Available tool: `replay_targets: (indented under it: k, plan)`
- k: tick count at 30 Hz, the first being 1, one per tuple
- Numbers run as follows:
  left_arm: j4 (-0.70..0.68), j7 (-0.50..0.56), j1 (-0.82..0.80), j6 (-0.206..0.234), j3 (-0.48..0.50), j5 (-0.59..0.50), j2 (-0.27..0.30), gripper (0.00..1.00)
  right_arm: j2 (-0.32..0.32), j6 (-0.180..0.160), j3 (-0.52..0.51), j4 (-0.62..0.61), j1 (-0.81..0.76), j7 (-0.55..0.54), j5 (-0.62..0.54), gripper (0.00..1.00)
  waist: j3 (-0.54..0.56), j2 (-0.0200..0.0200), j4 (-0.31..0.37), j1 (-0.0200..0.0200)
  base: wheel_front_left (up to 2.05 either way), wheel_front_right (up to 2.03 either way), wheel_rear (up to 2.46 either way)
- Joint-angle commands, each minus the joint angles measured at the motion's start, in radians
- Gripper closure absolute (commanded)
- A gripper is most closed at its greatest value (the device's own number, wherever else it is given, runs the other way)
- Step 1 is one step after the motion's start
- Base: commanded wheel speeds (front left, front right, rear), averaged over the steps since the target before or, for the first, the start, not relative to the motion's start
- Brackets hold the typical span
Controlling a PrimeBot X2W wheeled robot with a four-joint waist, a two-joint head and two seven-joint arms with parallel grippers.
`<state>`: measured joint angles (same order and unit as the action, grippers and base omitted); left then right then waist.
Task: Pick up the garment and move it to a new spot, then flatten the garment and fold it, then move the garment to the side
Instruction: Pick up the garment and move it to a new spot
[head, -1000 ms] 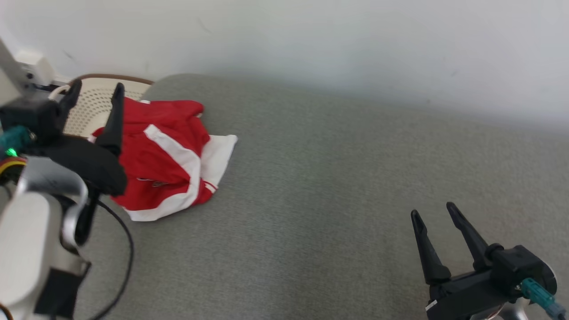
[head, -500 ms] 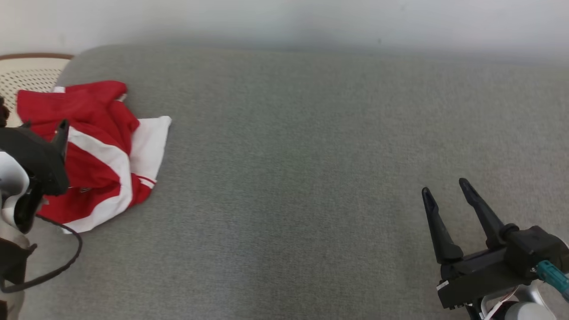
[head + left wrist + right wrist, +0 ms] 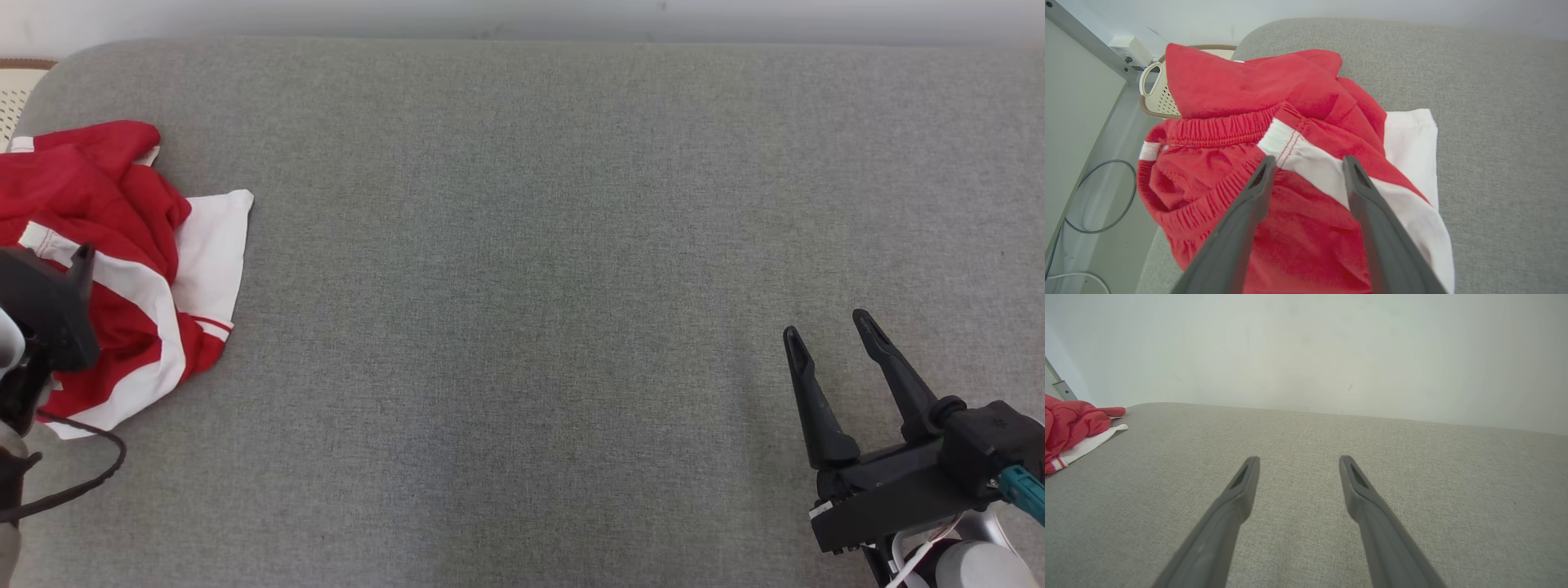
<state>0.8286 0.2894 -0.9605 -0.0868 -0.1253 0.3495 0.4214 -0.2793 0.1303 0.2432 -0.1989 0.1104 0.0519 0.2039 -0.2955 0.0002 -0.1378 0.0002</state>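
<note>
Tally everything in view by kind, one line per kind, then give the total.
Garments: 1, the red and white garment
Baskets: 1, the cream basket
Grippers: 2, the left gripper and the right gripper
Padded surfaces: 1, the grey surface
Total: 5

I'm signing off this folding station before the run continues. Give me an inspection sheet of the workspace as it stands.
Surface: grey fabric pad, bare across its middle and right.
Job's things: red-and-white shorts, crumpled at the pad's left end, not yet flattened.
Clutter: nothing seen.
Hands: left hand open, fingers astride the shorts' white stripe, contact unclear; right hand open, empty, over bare pad.
Cables: black cable by the left arm; grey cable looped on the floor.
Surroundings: cream perforated basket behind the shorts; pale wall.
</note>
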Motion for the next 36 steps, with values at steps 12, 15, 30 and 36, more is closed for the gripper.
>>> replay_targets:
  k: [12, 15, 30, 36]
  plan:
    - [0.017, -0.122, -0.039, 0.027, -0.014, -0.017, 0.033, 1.00, 0.005, 0.001, -0.025, 0.006, -0.010, 0.005, 0.006, 0.00, 0.036, -0.0002, -0.008, -0.0002, 0.00, 0.00, 0.00]
    - [-0.001, -0.168, -0.047, 0.053, 0.000, -0.011, 0.029, 1.00, 0.011, 0.001, -0.032, 0.003, -0.016, 0.009, 0.001, 0.00, 0.055, -0.0002, -0.017, -0.0002, 0.00, 0.00, 0.00]
    - [-0.305, -0.434, 0.210, 0.158, 0.111, 0.085, -0.061, 0.00, 0.047, 0.001, -0.042, 0.011, -0.047, 0.013, -0.013, 0.00, 0.173, -0.0002, -0.100, -0.0002, 0.00, 0.00, 0.00]
    - [-0.474, -0.504, 0.398, 0.192, 0.139, 0.098, -0.096, 0.00, 0.064, 0.001, -0.042, 0.017, -0.064, 0.010, -0.015, 0.00, 0.208, -0.0002, -0.126, -0.0002, 0.00, 0.00, 0.00]
